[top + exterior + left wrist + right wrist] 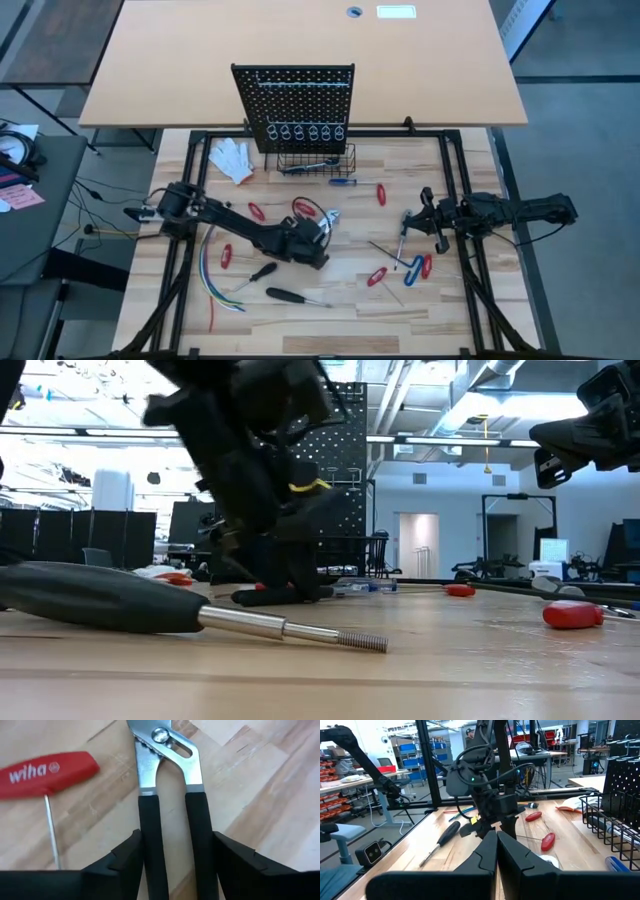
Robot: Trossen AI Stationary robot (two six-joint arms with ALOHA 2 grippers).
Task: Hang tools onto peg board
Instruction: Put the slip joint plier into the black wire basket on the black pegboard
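Note:
Black-handled pliers lie flat on the wooden table near its middle; they also show in the high view. My left gripper is down at the table and closed around both handles. A red T-handled hex key lies beside the pliers. The black peg board stands at the far edge with its row of rings and wire basket. My right gripper is shut and empty above the right side of the table. My left gripper has the pliers' two black handles between its fingers, one finger against the outer side of each handle, about halfway along them. The fingers lie along the handles, low over the table. The pliers lie flat on the table, jaws pointing away from the gripper.
Red-handled tools, a blue one and two black screwdrivers lie scattered. A blue screwdriver lies before the basket. A white glove and coloured wires lie at the left.

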